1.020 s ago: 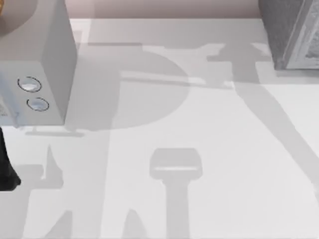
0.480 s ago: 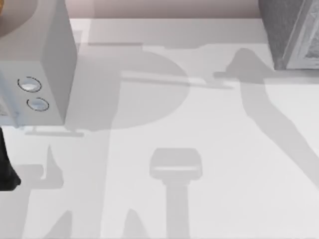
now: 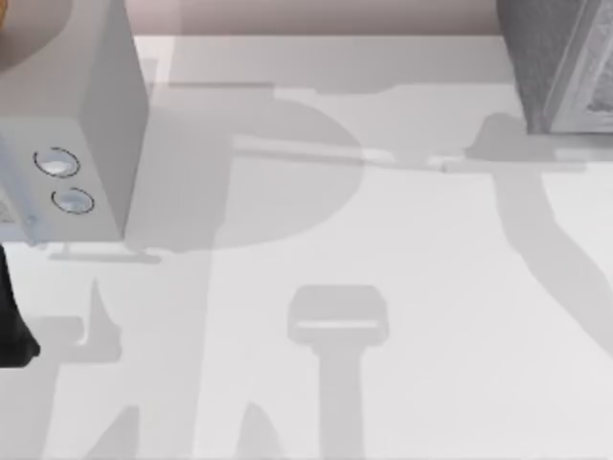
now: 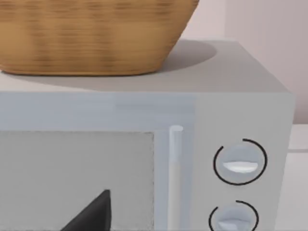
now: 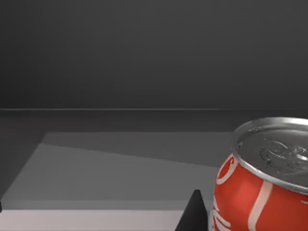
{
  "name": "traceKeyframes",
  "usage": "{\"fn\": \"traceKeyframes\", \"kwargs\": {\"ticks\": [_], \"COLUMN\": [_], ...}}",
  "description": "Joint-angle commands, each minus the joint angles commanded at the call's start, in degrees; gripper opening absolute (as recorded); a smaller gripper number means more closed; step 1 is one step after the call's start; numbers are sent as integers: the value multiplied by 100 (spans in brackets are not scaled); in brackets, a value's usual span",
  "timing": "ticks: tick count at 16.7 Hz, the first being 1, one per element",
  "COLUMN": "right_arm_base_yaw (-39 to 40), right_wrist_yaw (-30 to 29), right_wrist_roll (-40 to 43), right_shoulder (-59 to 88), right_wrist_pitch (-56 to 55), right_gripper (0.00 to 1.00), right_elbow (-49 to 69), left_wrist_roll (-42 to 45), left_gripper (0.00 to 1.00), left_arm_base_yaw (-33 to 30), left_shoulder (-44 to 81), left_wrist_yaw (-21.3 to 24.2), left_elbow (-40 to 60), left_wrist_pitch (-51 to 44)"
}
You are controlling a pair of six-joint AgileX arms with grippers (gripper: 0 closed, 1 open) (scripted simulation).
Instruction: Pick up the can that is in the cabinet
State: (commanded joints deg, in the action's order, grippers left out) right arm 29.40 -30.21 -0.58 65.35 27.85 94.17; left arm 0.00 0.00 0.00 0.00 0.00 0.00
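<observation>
Standing upright close before the right claw's dark fingertip [image 5: 195, 214], the red can [image 5: 262, 192] rests on the cabinet [image 3: 556, 67] floor, dark back wall beyond; whether that claw is open I cannot tell. At the table's [image 3: 383, 249] left, the left arm [image 3: 11, 321] faces a microwave [image 4: 240, 106] carrying a wicker basket [image 4: 91, 33]; its claw's opening I cannot tell.

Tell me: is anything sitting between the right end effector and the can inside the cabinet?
Nothing visible. In the right wrist view, the red can stands upright on the cabinet floor, right beside a dark fingertip, with no object in between.
</observation>
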Motion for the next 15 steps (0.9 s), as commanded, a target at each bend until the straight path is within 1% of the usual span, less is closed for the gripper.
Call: {"fn": "traceKeyframes", "kwargs": {"ticks": [3, 11, 15], "right_arm_base_yaw": [-453, -1925, -2547], "right_wrist_yaw": [459, 1966, 2612], "right_wrist_roll": [14, 46, 52], "right_shoulder": [-1022, -4272, -5678], "right_wrist_pitch": [-421, -1803, -2404], "right_gripper": [0, 0, 0], "right_elbow": [-1601, -6678, -8494], "left_wrist_roll": [0, 0, 0], "left_gripper": [100, 100, 100], "left_arm_base_yaw": [0, 0, 0], "left_shoulder": [0, 0, 0], "left_wrist_yaw": [0, 0, 0], "left_elbow": [0, 0, 0], "left_wrist_pitch": [0, 0, 0]}}
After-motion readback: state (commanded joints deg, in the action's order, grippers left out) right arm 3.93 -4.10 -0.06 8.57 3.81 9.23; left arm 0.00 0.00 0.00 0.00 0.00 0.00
